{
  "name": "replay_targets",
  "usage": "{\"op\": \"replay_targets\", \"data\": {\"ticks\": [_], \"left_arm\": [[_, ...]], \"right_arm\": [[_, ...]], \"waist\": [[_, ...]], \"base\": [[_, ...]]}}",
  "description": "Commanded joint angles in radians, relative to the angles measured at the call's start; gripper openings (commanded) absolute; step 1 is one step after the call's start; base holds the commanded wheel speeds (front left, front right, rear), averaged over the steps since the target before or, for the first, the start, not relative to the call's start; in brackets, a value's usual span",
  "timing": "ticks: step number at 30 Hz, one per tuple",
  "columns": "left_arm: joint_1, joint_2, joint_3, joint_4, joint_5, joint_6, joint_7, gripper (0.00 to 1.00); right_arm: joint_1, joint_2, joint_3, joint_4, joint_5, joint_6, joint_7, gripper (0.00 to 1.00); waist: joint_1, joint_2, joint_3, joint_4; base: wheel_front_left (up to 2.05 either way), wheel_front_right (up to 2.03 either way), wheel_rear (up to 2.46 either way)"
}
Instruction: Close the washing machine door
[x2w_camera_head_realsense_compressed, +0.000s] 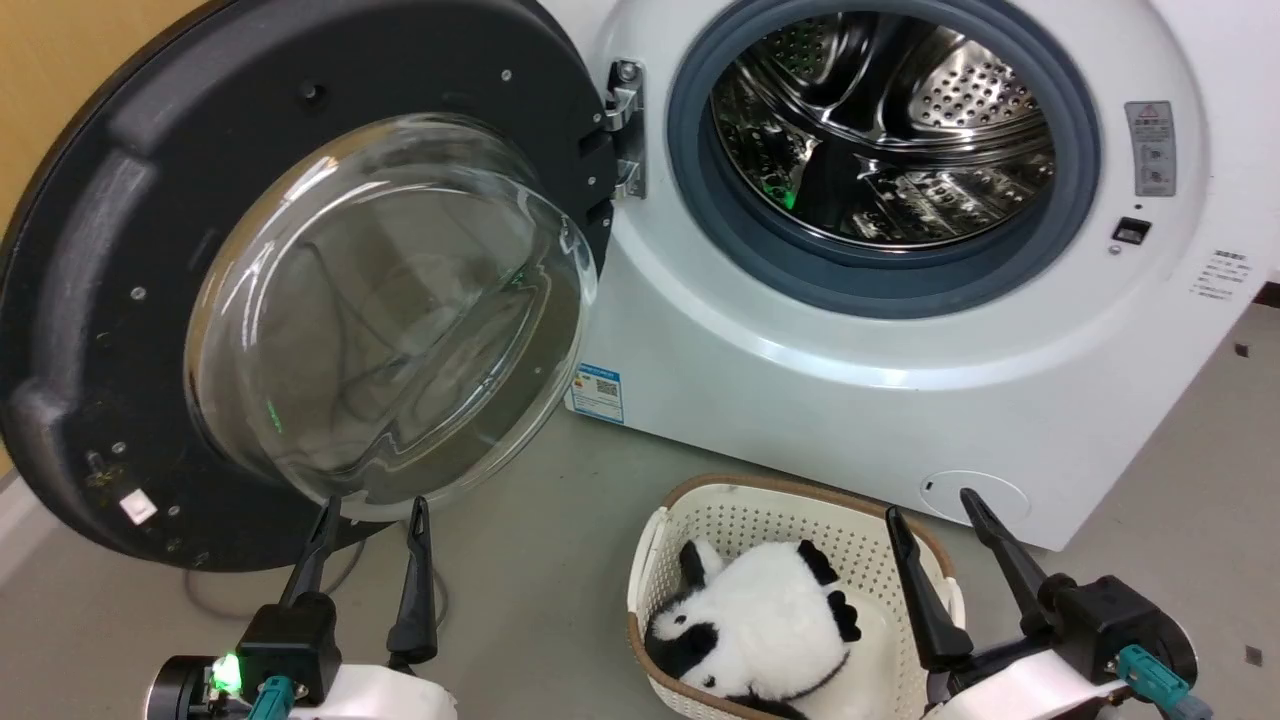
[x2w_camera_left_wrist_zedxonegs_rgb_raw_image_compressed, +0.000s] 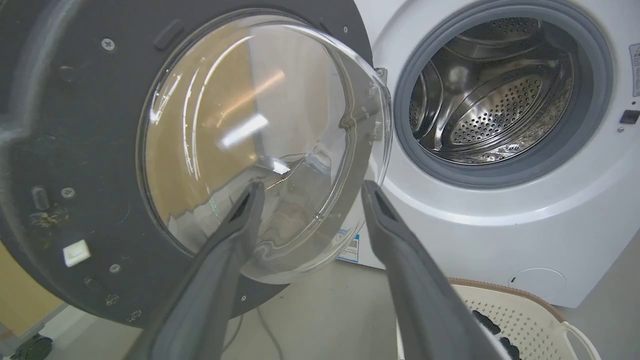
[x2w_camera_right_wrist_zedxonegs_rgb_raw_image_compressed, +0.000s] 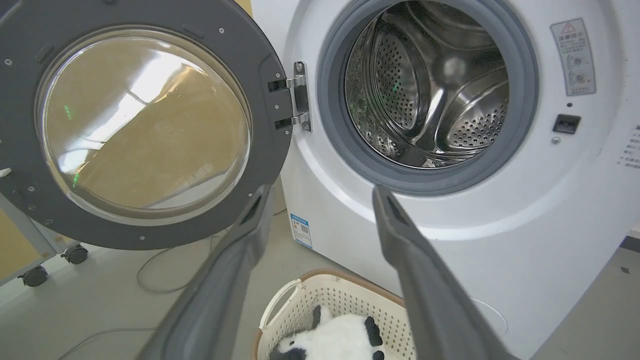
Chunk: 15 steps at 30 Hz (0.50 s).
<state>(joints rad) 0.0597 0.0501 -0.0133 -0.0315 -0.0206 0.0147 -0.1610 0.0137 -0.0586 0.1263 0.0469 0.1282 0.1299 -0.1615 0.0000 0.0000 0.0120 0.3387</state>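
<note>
The washing machine door (x2w_camera_head_realsense_compressed: 150, 250) stands swung wide open to the left, its inner face and bulging glass bowl (x2w_camera_head_realsense_compressed: 390, 310) toward me; it hangs on a metal hinge (x2w_camera_head_realsense_compressed: 625, 130). The white washing machine (x2w_camera_head_realsense_compressed: 900, 380) shows its steel drum (x2w_camera_head_realsense_compressed: 885, 125) inside a grey gasket. My left gripper (x2w_camera_head_realsense_compressed: 373, 515) is open just below the glass bowl, fingertips near its lower rim. My right gripper (x2w_camera_head_realsense_compressed: 930, 505) is open over the basket, in front of the machine's lower panel. In the left wrist view the door (x2w_camera_left_wrist_zedxonegs_rgb_raw_image_compressed: 75, 150) looms close behind open fingers (x2w_camera_left_wrist_zedxonegs_rgb_raw_image_compressed: 240, 220).
A white basket (x2w_camera_head_realsense_compressed: 700, 510) holding a black-and-white plush toy (x2w_camera_head_realsense_compressed: 760, 620) sits on the grey floor before the machine. A cable (x2w_camera_right_wrist_zedxonegs_rgb_raw_image_compressed: 160, 270) lies on the floor under the door. A wheeled stand (x2w_camera_right_wrist_zedxonegs_rgb_raw_image_compressed: 35, 275) is at the left, by the yellow wall.
</note>
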Motion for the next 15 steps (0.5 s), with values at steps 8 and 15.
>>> {"op": "replay_targets", "data": {"ticks": [8, 15], "left_arm": [[0.019, 0.002, 0.011, -0.018, -0.001, 0.007, -0.024, 1.0], [0.025, 0.002, 0.013, -0.032, 0.0, 0.011, -0.041, 1.0]], "right_arm": [[-0.02, -0.004, 0.031, 0.013, 0.027, 0.001, -0.023, 1.0], [-0.034, -0.007, 0.05, 0.023, 0.047, 0.001, -0.04, 1.0]], "waist": [[0.0, 0.0, 0.007, 0.038], [0.0, 0.0, 0.012, 0.074]], "base": [[0.0, 0.0, 0.0], [0.0, 0.0, 0.0]]}}
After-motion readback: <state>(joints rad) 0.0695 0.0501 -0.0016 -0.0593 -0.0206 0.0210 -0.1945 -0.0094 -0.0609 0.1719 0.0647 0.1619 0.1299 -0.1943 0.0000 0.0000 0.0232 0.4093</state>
